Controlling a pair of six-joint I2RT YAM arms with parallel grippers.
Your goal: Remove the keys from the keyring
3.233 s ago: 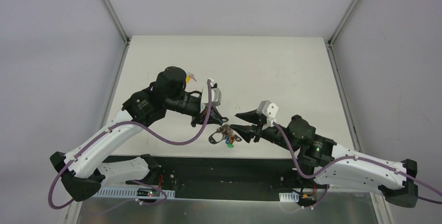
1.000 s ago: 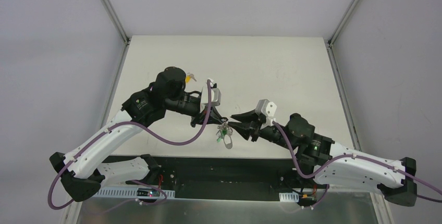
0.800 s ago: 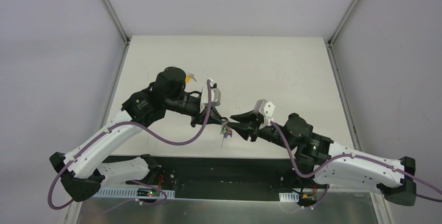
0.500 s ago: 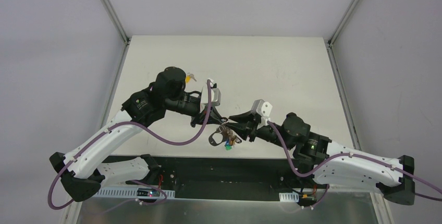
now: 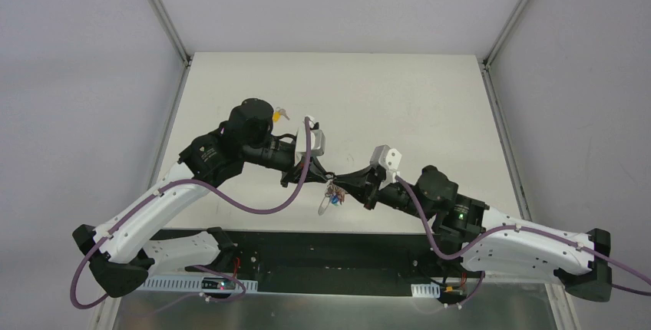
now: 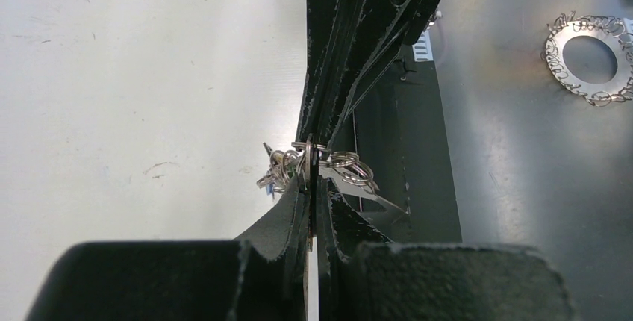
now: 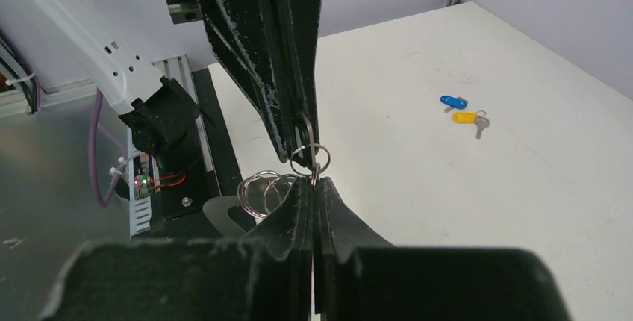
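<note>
The keyring (image 5: pixel 332 194), a bunch of silver rings with small keys and a hanging flat grey ring, is held in the air over the table's near edge between both grippers. My left gripper (image 5: pixel 325 179) is shut on one thin ring (image 6: pixel 310 158). My right gripper (image 5: pixel 338 186) meets it tip to tip and is shut on a small linked ring (image 7: pixel 308 158). More rings (image 7: pixel 261 187) hang beside my right fingers. A blue-headed key (image 7: pixel 452 101) and a yellow-headed key (image 7: pixel 466 118) lie loose on the white table; the yellow one also shows by my left arm (image 5: pixel 278 113).
The black base rail (image 5: pixel 322 249) runs along the near edge of the white table (image 5: pixel 399 107), right under the keyring. A metal disc with wire loops (image 6: pixel 590 60) lies on the grey floor below. Metal posts stand at the far corners.
My right gripper has moved left, up to my left gripper's tips. The hanging bunch has swung and turned between them. My left arm has stayed still.
</note>
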